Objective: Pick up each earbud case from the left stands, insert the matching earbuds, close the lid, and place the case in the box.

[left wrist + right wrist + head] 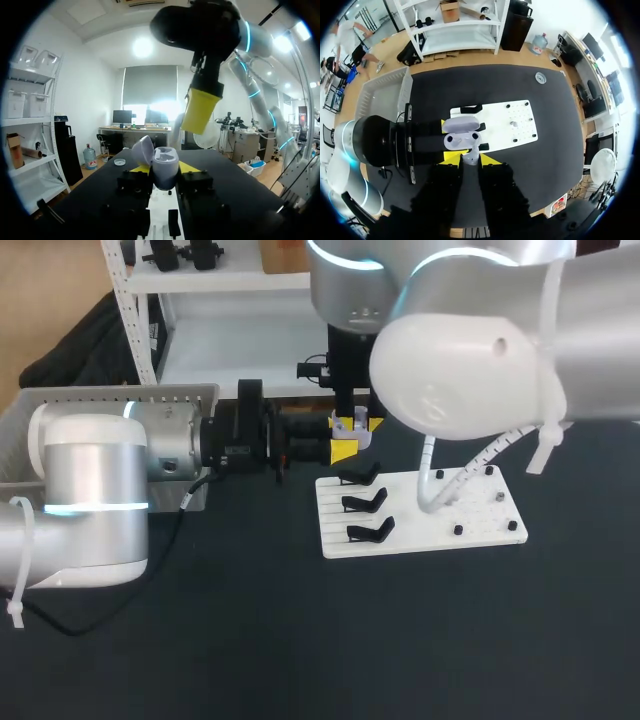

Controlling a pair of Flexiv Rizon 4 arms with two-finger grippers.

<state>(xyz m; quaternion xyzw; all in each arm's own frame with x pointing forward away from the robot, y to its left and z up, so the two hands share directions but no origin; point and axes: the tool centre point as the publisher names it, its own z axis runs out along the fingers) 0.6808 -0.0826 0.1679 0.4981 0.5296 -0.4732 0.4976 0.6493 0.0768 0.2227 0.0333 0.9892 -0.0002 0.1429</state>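
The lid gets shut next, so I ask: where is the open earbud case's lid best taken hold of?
Probably at the upper, free rounded edge of the lid, coming down from above: it stands tilted open beside the case body, which the left gripper clamps from two sides.

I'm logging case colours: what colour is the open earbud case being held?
Pale lilac-grey; the earbud case shows best in the right wrist view.
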